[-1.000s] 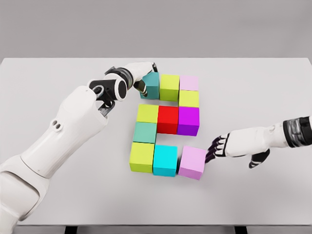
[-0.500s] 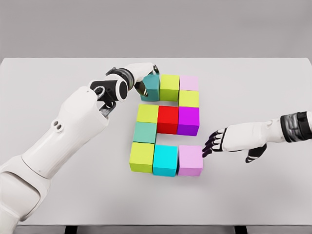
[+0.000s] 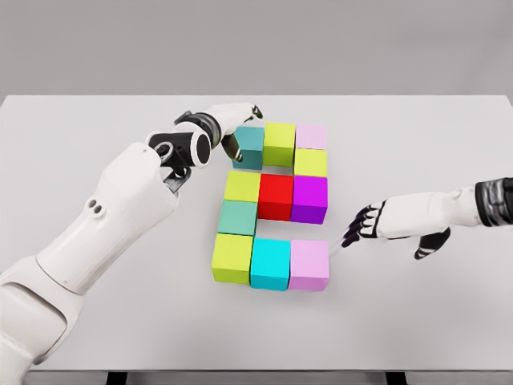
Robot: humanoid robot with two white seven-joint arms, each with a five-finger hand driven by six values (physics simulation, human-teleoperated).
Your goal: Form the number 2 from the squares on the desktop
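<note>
Squares (image 3: pixel 273 204), matte solid-coloured cubes, sit flush in a blocky 2. Just left of the right hand (image 3: pixel 377 225), fingers loosely extended and empty, lies the pink cube (image 3: pixel 309 264); the left hand (image 3: pixel 234 128) cups the teal cube (image 3: pixel 249 146).

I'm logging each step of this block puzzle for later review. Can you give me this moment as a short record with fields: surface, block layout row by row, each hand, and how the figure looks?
surface: white table
top row: teal block, lime block, pale pink block
right link: yellow-green block
middle row: lime, red block, purple block
left link: sea-green block
bottom row: lime, cyan block, lilac block
left hand: against the teal block's left side
right hand: fingers extended, just right of the lilac block, apart from it
figure: reads as a 2
</note>
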